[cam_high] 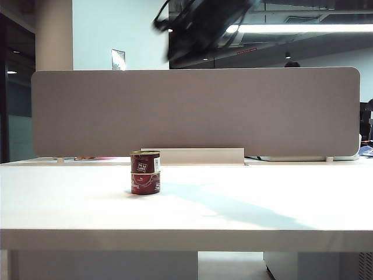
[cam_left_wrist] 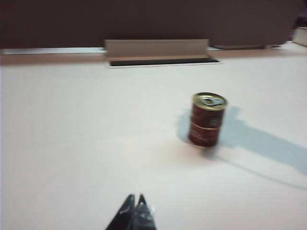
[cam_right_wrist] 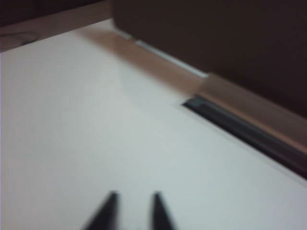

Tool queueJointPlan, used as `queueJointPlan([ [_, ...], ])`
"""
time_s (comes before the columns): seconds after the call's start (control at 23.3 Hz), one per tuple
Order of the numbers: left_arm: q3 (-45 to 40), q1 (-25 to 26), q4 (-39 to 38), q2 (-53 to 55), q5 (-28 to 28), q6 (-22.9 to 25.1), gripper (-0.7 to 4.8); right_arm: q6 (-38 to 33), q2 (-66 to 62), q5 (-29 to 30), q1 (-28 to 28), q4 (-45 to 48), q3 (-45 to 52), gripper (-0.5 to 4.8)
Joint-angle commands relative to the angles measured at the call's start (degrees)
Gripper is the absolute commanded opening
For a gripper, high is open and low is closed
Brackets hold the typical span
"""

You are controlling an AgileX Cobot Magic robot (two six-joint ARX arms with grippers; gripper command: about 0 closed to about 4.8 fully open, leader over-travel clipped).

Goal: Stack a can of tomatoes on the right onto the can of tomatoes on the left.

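From the exterior view, two short dark-red tomato cans stand stacked on the white table (cam_high: 245,204), the upper can (cam_high: 145,161) square on the lower can (cam_high: 145,182) left of centre before the grey partition (cam_high: 195,111), while a blurred dark arm (cam_high: 201,26) hangs high above. In the left wrist view the left gripper (cam_left_wrist: 135,201) sits low with its tips together, holding nothing, well apart from the stack. In the right wrist view the right gripper (cam_right_wrist: 133,201) hovers over bare table, its blurred tips apparently a little apart and empty.
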State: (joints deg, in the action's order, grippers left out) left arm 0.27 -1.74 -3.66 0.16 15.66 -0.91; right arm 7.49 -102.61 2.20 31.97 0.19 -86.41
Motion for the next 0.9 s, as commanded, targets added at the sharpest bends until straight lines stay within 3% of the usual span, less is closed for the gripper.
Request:
queueJointPlan([
  [0.04, 0.2, 0.0, 1.5, 0.1, -5.2, 0.1, -0.06, 0.2, 4.6, -1.0, -3.1, -6.3, -0.2, -0.05],
  [0.26, 0.2, 0.0, 3.8, 0.1, -9.1, 0.1, -0.06, -0.8, 12.5, -1.0, -9.4, -11.9, 3.5, -0.05],
  [0.43, 0.2, 0.0, 4.2, 0.1, -9.4, 0.1, -0.06, -2.1, 18.5, -0.8, -13.0, -11.2, 10.4, -0.05],
  [0.73, 0.2, 0.0, 4.2, 0.1, -9.4, 0.1, -0.06, -8.2, 36.5, -1.5, -19.3, -2.8, 35.0, -0.05],
  [0.9, 0.2, 0.0, 4.2, 0.1, -9.4, 0.1, -0.06, -9.2, 45.1, -6.3, -19.6, 1.1, 45.4, -0.05],
])
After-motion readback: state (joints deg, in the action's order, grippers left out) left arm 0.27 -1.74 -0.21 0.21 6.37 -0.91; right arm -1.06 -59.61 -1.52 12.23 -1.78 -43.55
